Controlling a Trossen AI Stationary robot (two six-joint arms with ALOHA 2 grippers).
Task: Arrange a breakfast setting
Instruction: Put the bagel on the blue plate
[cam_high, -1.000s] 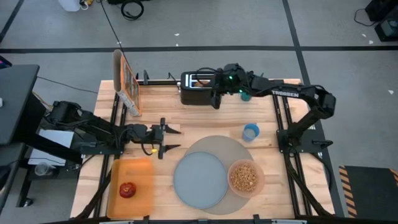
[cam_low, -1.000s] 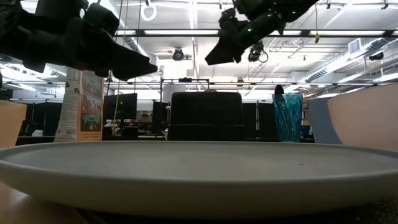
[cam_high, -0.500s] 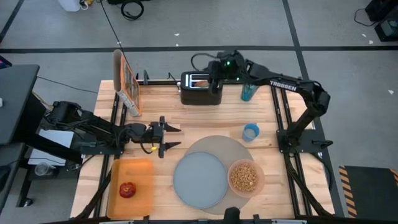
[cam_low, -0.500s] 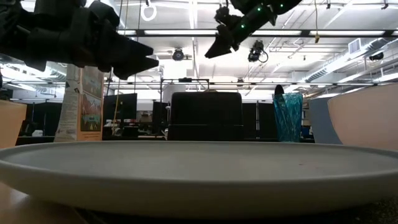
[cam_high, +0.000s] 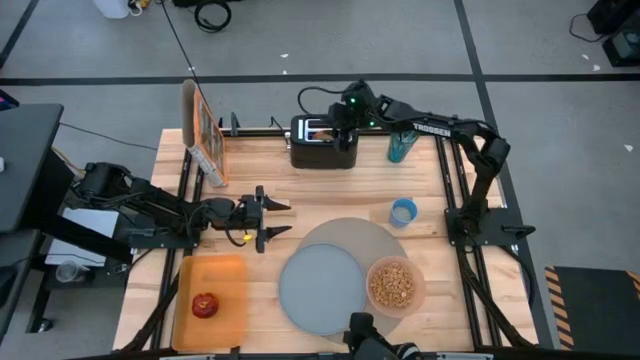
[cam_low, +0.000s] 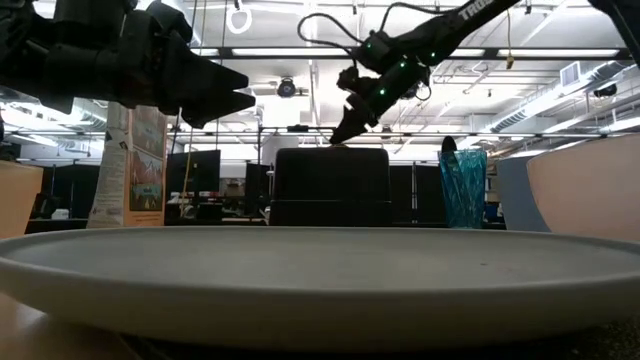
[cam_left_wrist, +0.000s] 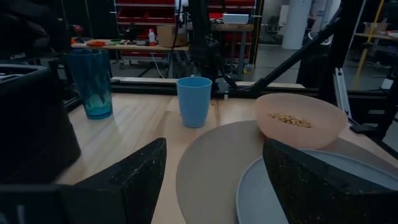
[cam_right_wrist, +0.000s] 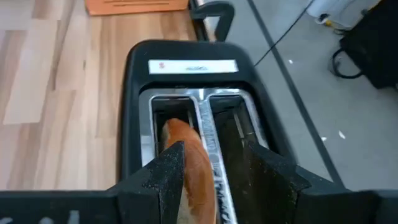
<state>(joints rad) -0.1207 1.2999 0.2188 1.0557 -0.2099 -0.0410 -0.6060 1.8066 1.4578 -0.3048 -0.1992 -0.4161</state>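
Up at the far edge of the wooden tabletop (cam_high: 330, 195), the right claw (cam_high: 338, 128) hung just above the black toaster (cam_high: 322, 145), fingers partly open w/ nothing gripped, straddling the slot that held the brown bagel (cam_right_wrist: 189, 163). Left claw (cam_high: 270, 220) hovered open and empty near the large round grey mat (cam_high: 385, 245). On that mat sat the round grey-blue plate (cam_high: 320, 288) and, touching it, the translucent pink bowl (cam_high: 393, 287) w/ brown cereal (cam_high: 392, 284). Small red apple (cam_high: 205, 305) lay on the flat orange tray (cam_high: 230, 275).
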